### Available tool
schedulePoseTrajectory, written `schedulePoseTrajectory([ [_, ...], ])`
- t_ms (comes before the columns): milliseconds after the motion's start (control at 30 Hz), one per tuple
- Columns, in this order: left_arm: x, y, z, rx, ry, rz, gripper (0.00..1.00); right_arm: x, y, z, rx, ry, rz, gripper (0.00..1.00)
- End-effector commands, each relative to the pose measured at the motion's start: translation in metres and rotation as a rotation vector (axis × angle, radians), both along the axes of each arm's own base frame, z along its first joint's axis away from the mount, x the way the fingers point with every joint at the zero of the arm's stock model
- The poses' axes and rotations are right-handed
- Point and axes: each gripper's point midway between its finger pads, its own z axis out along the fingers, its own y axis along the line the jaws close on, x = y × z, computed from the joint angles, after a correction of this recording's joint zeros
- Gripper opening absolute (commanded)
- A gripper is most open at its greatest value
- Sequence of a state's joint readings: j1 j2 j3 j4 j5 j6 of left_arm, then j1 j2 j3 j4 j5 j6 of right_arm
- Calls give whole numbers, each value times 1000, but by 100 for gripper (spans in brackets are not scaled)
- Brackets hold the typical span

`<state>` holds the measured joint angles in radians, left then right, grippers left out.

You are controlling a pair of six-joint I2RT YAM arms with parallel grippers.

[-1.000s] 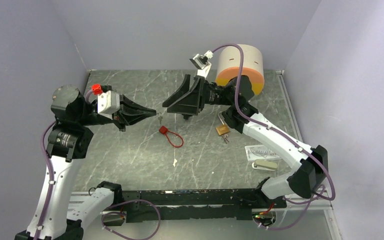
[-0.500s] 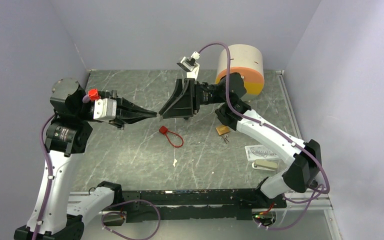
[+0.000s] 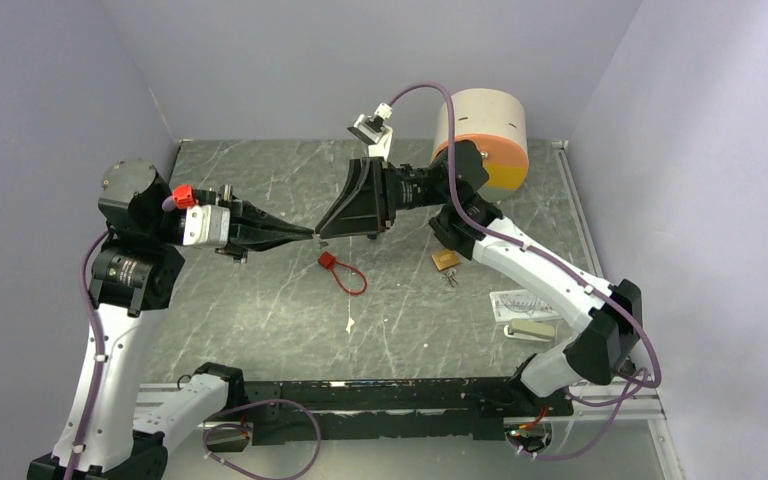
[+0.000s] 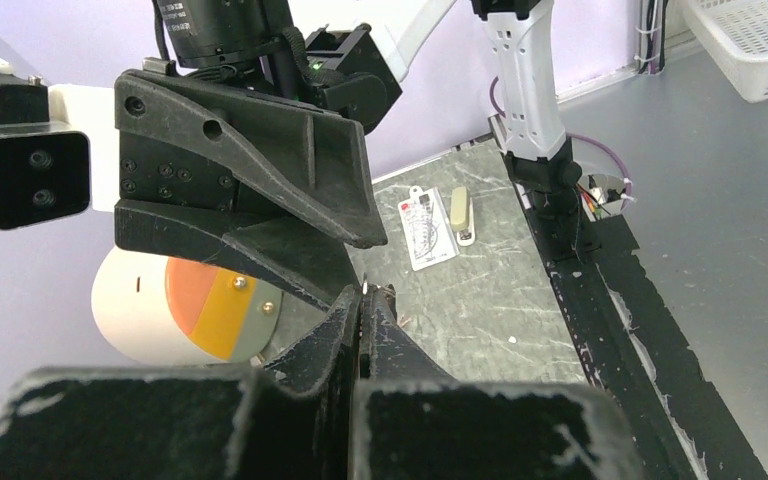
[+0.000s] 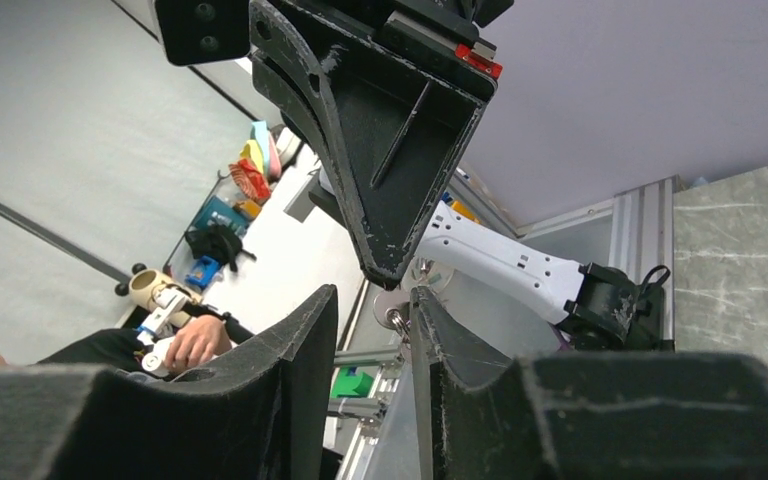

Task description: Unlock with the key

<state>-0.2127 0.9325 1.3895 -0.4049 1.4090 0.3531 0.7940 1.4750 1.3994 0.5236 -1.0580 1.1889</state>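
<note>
My left gripper (image 3: pixel 311 233) is shut on a small silver key (image 5: pixel 390 303) and holds it above the table's middle. In the left wrist view (image 4: pixel 364 300) only the key's thin edge (image 4: pixel 364 288) shows between the tips. My right gripper (image 3: pixel 323 230) faces it, open, and in its own view (image 5: pixel 372 292) the jaws stand either side of the key's round head and ring; the right finger (image 5: pixel 430 330) is close to it. A brass padlock (image 3: pixel 445 260) with spare keys lies on the table under the right arm. A red padlock with a red cable loop (image 3: pixel 330 263) lies below the grippers.
A cream drum with an orange and yellow face (image 3: pixel 480 125) stands at the back right. A printed card (image 3: pixel 523 302) and a small white block (image 3: pixel 530 330) lie at the right front. A white scrap (image 3: pixel 349 324) lies near the middle front.
My right gripper has partly closed, and its open jaws now stand around the key held in my left gripper. The left gripper shifted slightly and stayed shut.
</note>
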Motion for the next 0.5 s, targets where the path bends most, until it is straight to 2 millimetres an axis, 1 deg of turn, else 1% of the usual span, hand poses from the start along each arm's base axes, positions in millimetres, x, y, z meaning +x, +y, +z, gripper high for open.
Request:
schedulePoseTrajectory([
  [0, -3, 0, 2, -5, -46, -15, 2, -13, -4, 19, 47, -63, 37, 35],
  [133, -3, 0, 2, -7, -45, -18, 3, -15, -2, 16, 35, -65, 46, 38],
  [367, -1, 0, 1, -8, -44, -8, 2, -20, -3, 15, 33, -76, 66, 37],
  [467, 0, 0, 2, -9, -51, 1, 3, -21, -2, 11, 17, -74, 74, 39],
])
